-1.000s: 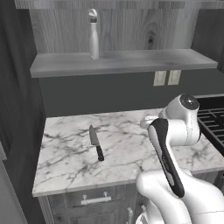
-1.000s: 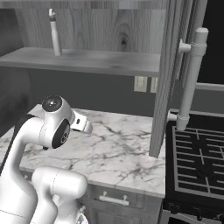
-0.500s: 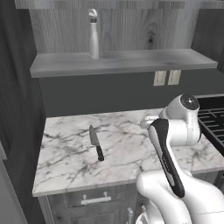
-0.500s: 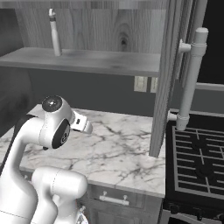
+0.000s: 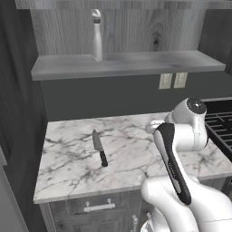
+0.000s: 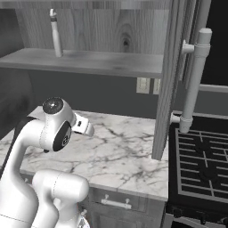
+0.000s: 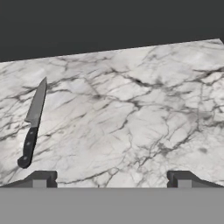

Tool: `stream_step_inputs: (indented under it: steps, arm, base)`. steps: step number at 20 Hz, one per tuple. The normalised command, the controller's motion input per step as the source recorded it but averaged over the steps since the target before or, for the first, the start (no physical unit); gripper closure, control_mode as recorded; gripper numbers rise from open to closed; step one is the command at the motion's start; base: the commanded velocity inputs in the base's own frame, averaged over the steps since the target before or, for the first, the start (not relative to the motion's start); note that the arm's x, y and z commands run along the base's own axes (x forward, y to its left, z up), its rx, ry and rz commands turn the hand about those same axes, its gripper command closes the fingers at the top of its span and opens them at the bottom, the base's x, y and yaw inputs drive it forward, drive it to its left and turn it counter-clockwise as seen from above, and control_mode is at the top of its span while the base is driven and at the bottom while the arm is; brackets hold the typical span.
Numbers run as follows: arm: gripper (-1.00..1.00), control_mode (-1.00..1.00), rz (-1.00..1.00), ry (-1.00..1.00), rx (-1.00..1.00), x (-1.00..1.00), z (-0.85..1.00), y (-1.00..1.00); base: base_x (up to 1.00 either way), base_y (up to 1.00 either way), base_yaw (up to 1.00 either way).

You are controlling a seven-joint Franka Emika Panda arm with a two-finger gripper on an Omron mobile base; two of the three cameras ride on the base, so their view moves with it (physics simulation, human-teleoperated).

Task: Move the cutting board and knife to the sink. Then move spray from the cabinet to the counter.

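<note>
The knife (image 5: pixel 99 147) lies flat on the white marble counter (image 5: pixel 136 149), grey blade pointing toward the wall and black handle toward the front edge. In the hand view the knife (image 7: pixel 33 124) sits at the left, well off to the side of my gripper (image 7: pixel 112 180), which hovers above the counter (image 7: pixel 131 109), open, with nothing between its fingertips (image 7: pixel 43 178). The spray (image 5: pixel 97 36) stands upright on the open shelf of the cabinet (image 5: pixel 127 64), and the spray (image 6: pixel 55 33) is at the shelf's left end. The cutting board and the sink are out of view.
The cabinet door (image 6: pixel 171 80) hangs open over the counter's right end, with a long bar handle (image 6: pixel 195 80). A black grated stove (image 6: pixel 200 164) adjoins the counter on the right. Wall outlets (image 5: pixel 172 80) sit below the shelf. Grey drawers (image 5: pixel 99 207) front the counter.
</note>
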Motion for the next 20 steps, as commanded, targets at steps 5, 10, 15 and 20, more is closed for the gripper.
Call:
stream_step_inputs:
  steps: [5,10,15,20]
  arm:
    - [-1.00,-1.00,0.00,0.07,0.00,0.06,0.00,0.06]
    - [-1.00,-1.00,0.00,0.31,0.00,0.20,0.07,0.06]
    - [-1.00,-1.00,0.00,0.28,0.00,0.14,0.02,0.00]
    - [-1.00,-1.00,0.00,0.00,0.00,0.00,-0.11,0.02]
  base:
    - [0.00,0.00,0.00]
    - [0.00,0.00,0.00]
    - [0.00,0.00,0.00]
    - [0.00,0.00,0.00]
